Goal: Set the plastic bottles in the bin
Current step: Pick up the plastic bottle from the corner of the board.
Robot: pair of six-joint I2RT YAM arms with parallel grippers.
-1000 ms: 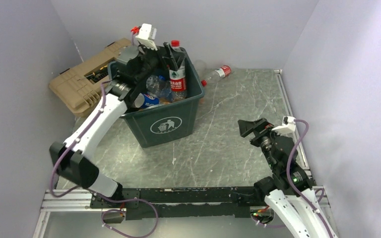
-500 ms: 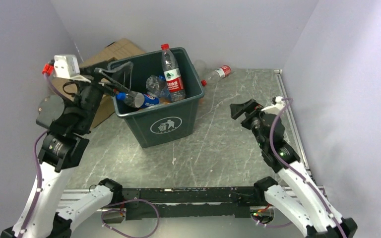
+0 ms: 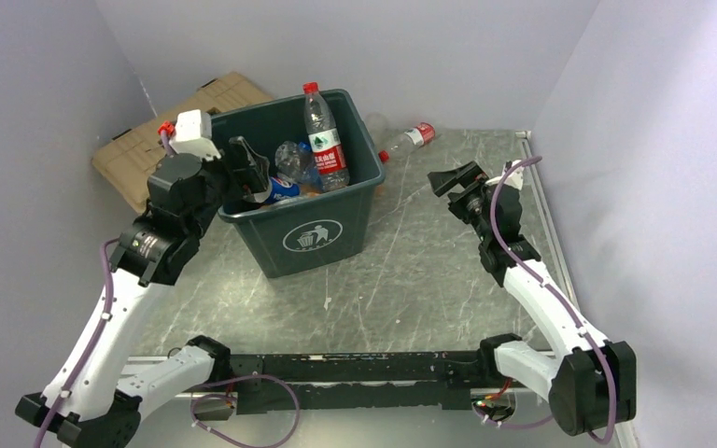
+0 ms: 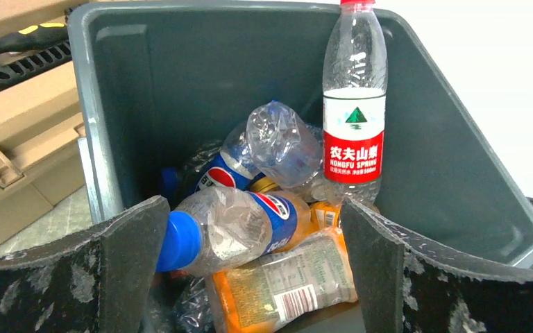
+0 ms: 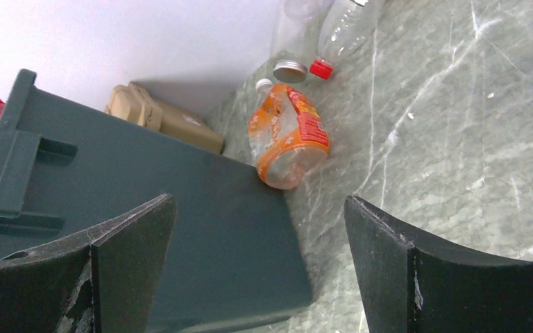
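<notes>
Hanging wide open and empty, the right gripper (image 5: 255,208), the nearer one, faces the orange bottle (image 5: 288,139) lying straight ahead beside the bin (image 5: 146,229), its long axis running away.

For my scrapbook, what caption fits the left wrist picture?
Open left gripper facing into the bin, plastic bottles piled inside.

The bin (image 3: 341,213) is showing smooth, dull plastic; the bottles (image 4: 277,142) are glinting, clear crumpled plastic; the table (image 3: 429,289) is looking like veined stone; the left gripper (image 4: 253,208) is showing rough, scuffed pads (image 4: 382,270).
</notes>
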